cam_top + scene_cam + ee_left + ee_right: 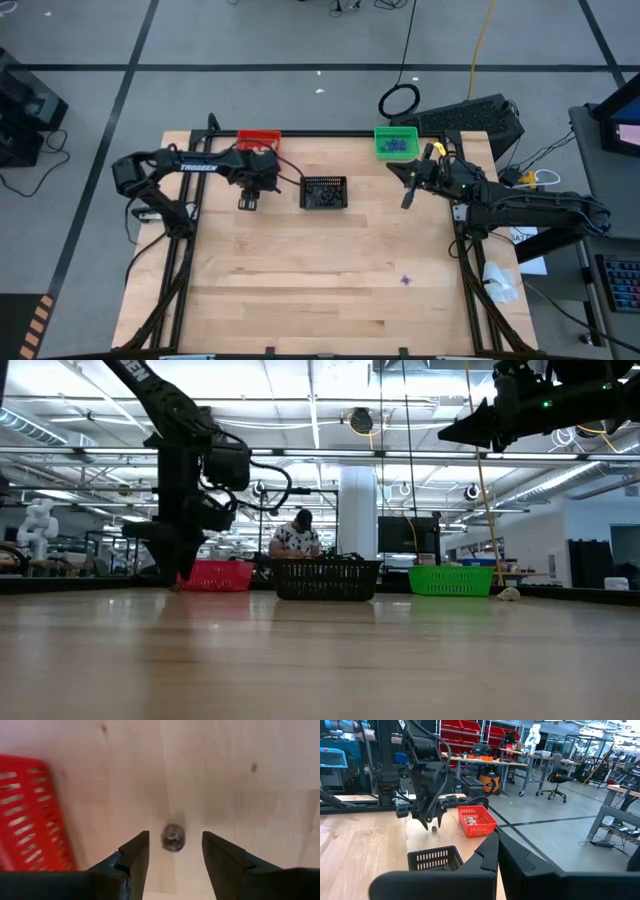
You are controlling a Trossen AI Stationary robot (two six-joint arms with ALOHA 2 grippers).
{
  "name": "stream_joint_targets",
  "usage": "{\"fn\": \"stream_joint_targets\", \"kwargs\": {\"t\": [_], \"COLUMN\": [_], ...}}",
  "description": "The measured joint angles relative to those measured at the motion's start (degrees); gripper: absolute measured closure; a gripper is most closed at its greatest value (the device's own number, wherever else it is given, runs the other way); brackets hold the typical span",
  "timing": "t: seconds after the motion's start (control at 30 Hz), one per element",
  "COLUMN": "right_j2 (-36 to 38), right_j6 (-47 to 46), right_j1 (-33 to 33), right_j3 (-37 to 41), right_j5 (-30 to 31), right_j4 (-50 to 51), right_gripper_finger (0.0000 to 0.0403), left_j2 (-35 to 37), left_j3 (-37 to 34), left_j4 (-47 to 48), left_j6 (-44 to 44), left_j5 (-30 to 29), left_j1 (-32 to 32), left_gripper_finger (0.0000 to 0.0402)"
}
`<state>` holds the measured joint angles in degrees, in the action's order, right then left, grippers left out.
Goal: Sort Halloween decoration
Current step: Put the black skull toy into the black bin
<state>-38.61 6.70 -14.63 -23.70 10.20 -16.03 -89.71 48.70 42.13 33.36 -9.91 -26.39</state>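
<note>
The pale wooden bench (300, 270) carries three small plastic baskets along its far edge: a red slotted basket (258, 139) on the left, a black slotted basket (323, 192) in the middle and a green slotted basket (396, 141) on the right, the green one holding a heap of blue bits. The left gripper (175, 851) hangs low over the bench just beside the red basket, its jaws released and standing wide. Between them sits one small dark, brownish-grey, roundish Halloween trinket (173, 837), apart from both fingers and outside the red basket. The right gripper (407, 196) hangs well above the bench near the green basket, its jaws clenched on nothing visible. A lone tiny purple spiky trinket (405, 280) lies far off on the near right part of the bench. The dark trinket looks very light and hard, probably moulded plastic, with a lumpy surface that should give the fingers some bite. Being rounded and much smaller than the jaws, it may well roll or squirt sideways if pinched off-centre. The sound hold is across its widest middle, fingertips set down almost to the wood and closed gently and squarely.
</note>
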Motion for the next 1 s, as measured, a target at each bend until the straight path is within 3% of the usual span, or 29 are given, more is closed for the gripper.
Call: {"fn": "stream_joint_targets", "kwargs": {"t": [0.33, 0.73, 1.0], "right_j2": [0.0, 0.0, 0.0], "right_j6": [0.0, 0.0, 0.1], "right_j1": [0.0, 0.0, 0.0], "right_j3": [0.0, 0.0, 0.0], "right_j5": [0.0, 0.0, 0.0], "right_j4": [0.0, 0.0, 0.0], "right_gripper_finger": [0.0403, 0.0403, 0.0403], "left_j2": [-3.8, -4.7, -4.2], "left_j3": [0.1, 0.2, 2.4], "left_j4": [0.1, -1.9, -0.5], "left_j6": [0.0, 0.1, -1.9], "left_j5": [0.0, 1.8, 1.8], "left_j1": [-1.0, -1.0, -0.1], "left_gripper_finger": [0.0229, 0.0336, 0.0354]}}
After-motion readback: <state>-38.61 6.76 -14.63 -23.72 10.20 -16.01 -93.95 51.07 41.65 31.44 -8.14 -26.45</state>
